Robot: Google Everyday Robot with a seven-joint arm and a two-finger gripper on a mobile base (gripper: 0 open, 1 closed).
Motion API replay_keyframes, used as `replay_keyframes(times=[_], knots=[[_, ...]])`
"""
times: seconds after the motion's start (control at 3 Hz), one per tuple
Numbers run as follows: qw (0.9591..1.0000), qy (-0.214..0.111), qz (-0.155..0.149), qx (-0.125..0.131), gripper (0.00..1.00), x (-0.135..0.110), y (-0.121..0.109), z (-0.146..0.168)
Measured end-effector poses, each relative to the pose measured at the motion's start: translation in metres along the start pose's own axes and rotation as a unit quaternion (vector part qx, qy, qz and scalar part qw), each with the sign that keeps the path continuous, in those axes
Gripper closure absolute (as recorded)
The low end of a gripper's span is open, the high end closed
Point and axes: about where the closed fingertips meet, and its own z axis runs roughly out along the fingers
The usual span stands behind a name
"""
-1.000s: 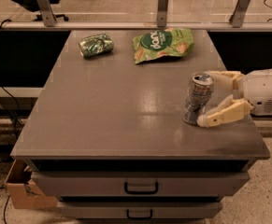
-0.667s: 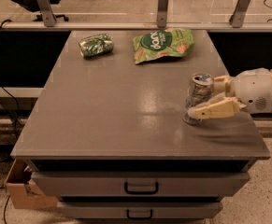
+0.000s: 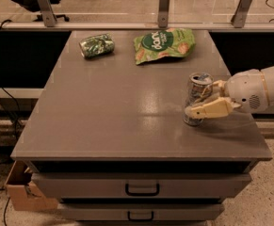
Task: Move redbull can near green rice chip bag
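Observation:
The redbull can (image 3: 197, 94) stands upright on the grey table (image 3: 127, 107), near its right front part. My gripper (image 3: 207, 99) comes in from the right, and its cream fingers (image 3: 209, 110) close around the can's lower half. The can rests on the table surface. The green rice chip bag (image 3: 164, 43) lies flat at the back of the table, well behind the can and a little to its left.
A short green patterned can (image 3: 96, 45) lies on its side at the back left. The table has drawers with handles (image 3: 142, 189) in front. A cardboard box (image 3: 23, 188) sits on the floor at the left. A rail with posts runs behind the table.
The gripper fingers have closed in around the redbull can, from open beside it to gripping it. The can has stayed in place.

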Motion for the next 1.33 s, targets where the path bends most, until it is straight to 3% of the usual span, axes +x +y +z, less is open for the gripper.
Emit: replay_keyframes(times=[0.33, 0.67, 1.0, 1.33], knots=[[0.9997, -0.004, -0.009, 0.021, 1.0, -0.011, -0.01, -0.018], [0.9976, 0.002, -0.032, 0.062, 1.0, -0.034, -0.025, -0.05], [0.9976, 0.002, -0.032, 0.062, 1.0, -0.035, -0.025, -0.05], [0.9949, -0.016, -0.042, 0.091, 1.0, -0.052, -0.039, -0.05]])
